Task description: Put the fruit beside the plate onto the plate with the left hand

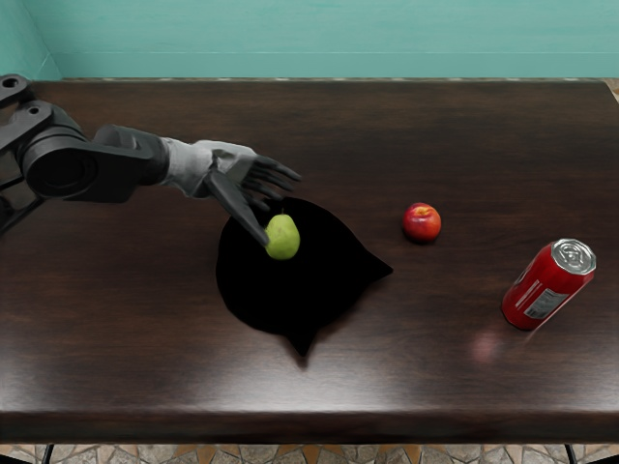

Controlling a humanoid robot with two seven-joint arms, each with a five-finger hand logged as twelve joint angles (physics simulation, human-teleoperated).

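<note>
Left hand (pixel 242 180), open-fingered and empty, thumb tip just beside pear (pixel 282 237) on black plate (pixel 290 302)

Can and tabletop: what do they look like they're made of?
Can: likely metal, glossy red wall, silvery rimmed top. Tabletop: looks like dark wood, streaky grain, semi-gloss; it shows a faint red reflection beside the can.

Pear (pixel 282 237): small, yellow-green, upright, on the plate's far-left part. Plate (pixel 309 290): black, flat, irregular pointed outline, lying mid-table (pixel 135 338).
</note>
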